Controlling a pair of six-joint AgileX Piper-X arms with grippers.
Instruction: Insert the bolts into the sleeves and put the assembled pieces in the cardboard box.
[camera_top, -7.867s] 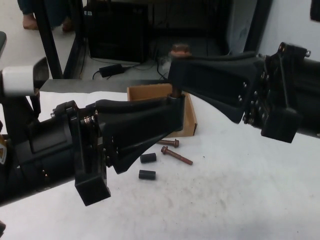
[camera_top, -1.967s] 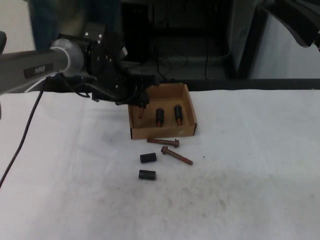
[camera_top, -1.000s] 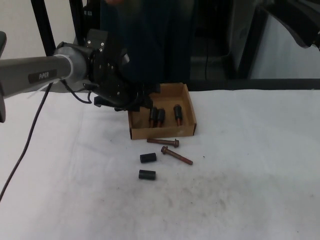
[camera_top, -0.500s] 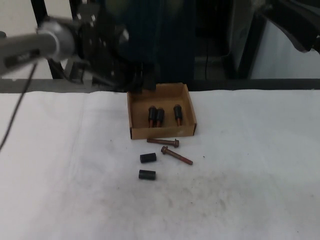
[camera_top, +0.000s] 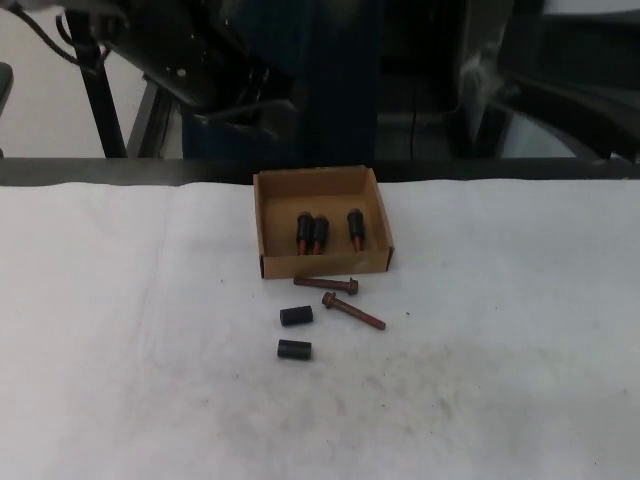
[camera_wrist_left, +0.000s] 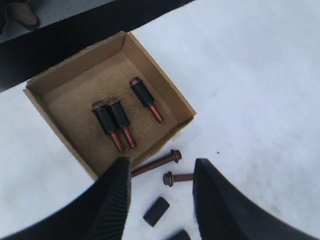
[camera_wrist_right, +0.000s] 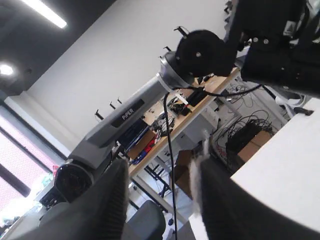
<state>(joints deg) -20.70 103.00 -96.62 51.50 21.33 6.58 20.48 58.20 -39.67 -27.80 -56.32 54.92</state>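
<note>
Cardboard box (camera_wrist_left: 75, 100) holding three assembled pieces (camera_wrist_left: 106, 120) below left pincer (camera_wrist_left: 161, 162), spread, empty; right pincer (camera_wrist_right: 160, 165) seemingly spread.

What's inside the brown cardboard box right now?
In the brown cardboard box, three copper bolts in black sleeves lie on the floor, two side by side, one apart. A finger of the left gripper hides one corner.

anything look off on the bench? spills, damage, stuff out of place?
Nothing stands out. Three assembled pieces lie inside the cardboard box. Two bolts and two sleeves lie loose on the white cloth in front of it, simply not yet assembled. No damage or spill visible.
</note>
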